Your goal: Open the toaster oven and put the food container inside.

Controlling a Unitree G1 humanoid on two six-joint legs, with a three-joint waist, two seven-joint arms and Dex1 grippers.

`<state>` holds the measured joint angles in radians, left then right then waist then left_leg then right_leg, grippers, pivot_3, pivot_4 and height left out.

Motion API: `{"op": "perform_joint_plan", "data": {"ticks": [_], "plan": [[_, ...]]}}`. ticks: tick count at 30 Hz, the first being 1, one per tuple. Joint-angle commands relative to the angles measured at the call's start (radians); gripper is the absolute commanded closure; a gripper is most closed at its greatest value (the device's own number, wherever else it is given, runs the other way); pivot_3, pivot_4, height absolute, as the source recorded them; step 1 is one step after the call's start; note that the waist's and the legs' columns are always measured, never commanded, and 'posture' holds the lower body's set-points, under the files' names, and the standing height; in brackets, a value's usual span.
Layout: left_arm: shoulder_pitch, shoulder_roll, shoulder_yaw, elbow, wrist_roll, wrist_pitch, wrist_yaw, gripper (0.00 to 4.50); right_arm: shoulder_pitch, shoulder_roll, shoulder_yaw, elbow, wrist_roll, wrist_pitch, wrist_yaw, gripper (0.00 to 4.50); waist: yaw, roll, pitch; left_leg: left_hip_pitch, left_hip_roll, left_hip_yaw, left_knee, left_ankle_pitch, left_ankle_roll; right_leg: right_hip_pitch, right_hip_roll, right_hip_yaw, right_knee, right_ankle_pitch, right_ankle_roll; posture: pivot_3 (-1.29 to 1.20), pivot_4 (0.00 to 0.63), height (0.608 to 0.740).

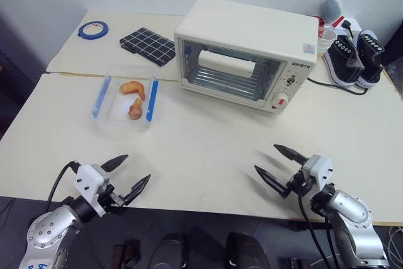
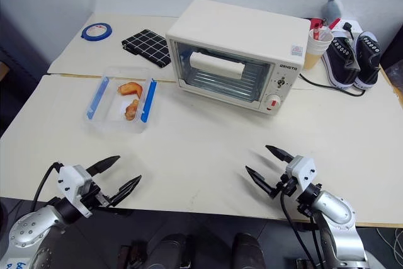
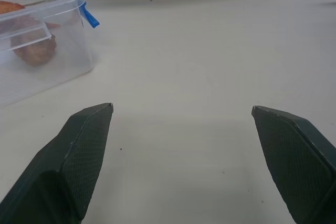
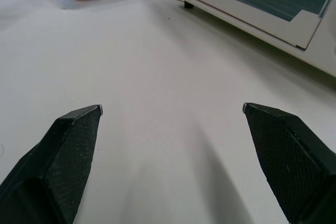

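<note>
So the pale cream surface (image 1: 208, 149) was really two tabletops pushed together against a plain light wall, with a seam running across behind the shallow clear plastic food container with blue side clips (image 1: 124, 97). That box sat left of the cream-white boxy toaster oven (image 1: 247, 53), whose glass door was shut. Further back lay a black grid-patterned cloth (image 1: 148, 45) and a blue tape roll (image 1: 93, 29), and black sneakers (image 1: 354, 58) sat off to the right. The left hand (image 1: 131, 175) and right hand (image 1: 277, 164) both hovered at the near edge, fingers spread wide, holding nothing.
</note>
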<state>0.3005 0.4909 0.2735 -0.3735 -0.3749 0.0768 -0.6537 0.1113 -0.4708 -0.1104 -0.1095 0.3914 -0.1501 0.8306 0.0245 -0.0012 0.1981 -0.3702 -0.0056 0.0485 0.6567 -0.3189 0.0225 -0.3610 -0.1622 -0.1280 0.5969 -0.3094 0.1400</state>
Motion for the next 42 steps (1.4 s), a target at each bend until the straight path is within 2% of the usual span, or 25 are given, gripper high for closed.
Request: {"op": "perform_joint_plan", "data": {"ticks": [1, 4, 7, 12, 17, 27, 32, 39, 42], "plan": [[-0.034, 0.018, 0.01, 0.002, -0.031, 0.02, -0.014, 0.0, -0.014, 0.004, 0.003, -0.035, 0.013, 0.007, 0.0, 0.02, 0.0, 0.0, 0.0, 0.0, 0.0, 0.0, 0.0, 0.0, 0.0, 0.0, 0.0, 0.0, 0.0, 0.0, 0.0, 0.0, 0.15, 0.74], [-0.086, 0.056, 0.073, -0.01, -0.254, 0.131, -0.112, 0.0, -0.11, 0.009, 0.004, -0.136, 0.097, 0.143, -0.054, 0.02, -0.007, 0.001, 0.001, 0.0, 0.0, 0.0, 0.0, 0.0, 0.0, -0.001, 0.0, 0.0, 0.005, 0.0, 0.0, 0.0, 0.15, 0.74], [-0.143, 0.104, 0.103, -0.008, -0.396, 0.262, -0.135, 0.0, -0.207, 0.02, 0.006, -0.179, 0.124, 0.26, -0.128, 0.02, -0.012, 0.001, 0.001, 0.0, 0.001, 0.0, 0.001, 0.0, -0.001, -0.002, 0.0, 0.0, 0.006, 0.0, -0.001, 0.0, 0.15, 0.74], [-0.289, 0.16, 0.112, 0.005, -0.509, 0.363, -0.149, 0.0, -0.42, 0.047, 0.033, -0.129, 0.085, 0.393, -0.244, 0.02, -0.01, 0.001, 0.001, -0.002, 0.001, -0.001, 0.002, 0.0, -0.001, -0.002, 0.001, 0.0, 0.007, 0.0, -0.002, 0.0, 0.15, 0.74], [-0.392, 0.137, 0.105, 0.04, -0.482, 0.355, -0.114, 0.0, -0.569, 0.079, 0.062, -0.039, 0.029, 0.422, -0.284, 0.02, -0.012, 0.001, 0.001, -0.003, 0.001, 0.0, 0.005, 0.0, -0.001, -0.003, 0.002, 0.0, 0.008, 0.0, -0.002, 0.0, 0.15, 0.74], [-0.383, 0.082, 0.082, 0.03, -0.425, 0.324, -0.089, 0.0, -0.687, 0.13, 0.098, 0.009, -0.008, 0.403, -0.259, 0.02, -0.029, 0.001, 0.001, -0.007, 0.002, 0.005, 0.006, 0.001, -0.001, -0.01, 0.003, 0.004, 0.012, 0.0, -0.001, 0.0, 0.15, 0.74], [-0.377, 0.069, 0.084, 0.036, -0.412, 0.321, -0.087, 0.0, -0.669, 0.124, 0.145, -0.04, 0.0, 0.412, -0.185, 0.02, -0.029, 0.001, 0.001, -0.007, 0.002, 0.008, 0.006, 0.001, -0.001, -0.012, 0.003, 0.007, 0.013, 0.0, -0.001, 0.0, 0.15, 0.74], [-0.395, 0.074, 0.088, 0.071, -0.397, 0.305, -0.101, 0.0, -0.536, 0.06, 0.186, -0.139, -0.013, 0.39, -0.077, 0.02, -0.027, 0.001, 0.001, -0.007, 0.002, 0.009, 0.005, 0.001, -0.001, -0.014, 0.003, 0.008, 0.013, 0.0, -0.001, 0.0, 0.15, 0.74], [-0.483, 0.085, 0.087, 0.145, -0.374, 0.271, -0.113, 0.61, -0.467, 0.025, 0.2, -0.167, -0.028, 0.364, -0.038, 0.0, -0.021, 0.0, 0.001, -0.007, 0.002, 0.01, 0.006, 0.001, -0.001, -0.013, 0.003, 0.008, 0.013, 0.0, -0.001, 0.0, 0.15, 0.74]]}}
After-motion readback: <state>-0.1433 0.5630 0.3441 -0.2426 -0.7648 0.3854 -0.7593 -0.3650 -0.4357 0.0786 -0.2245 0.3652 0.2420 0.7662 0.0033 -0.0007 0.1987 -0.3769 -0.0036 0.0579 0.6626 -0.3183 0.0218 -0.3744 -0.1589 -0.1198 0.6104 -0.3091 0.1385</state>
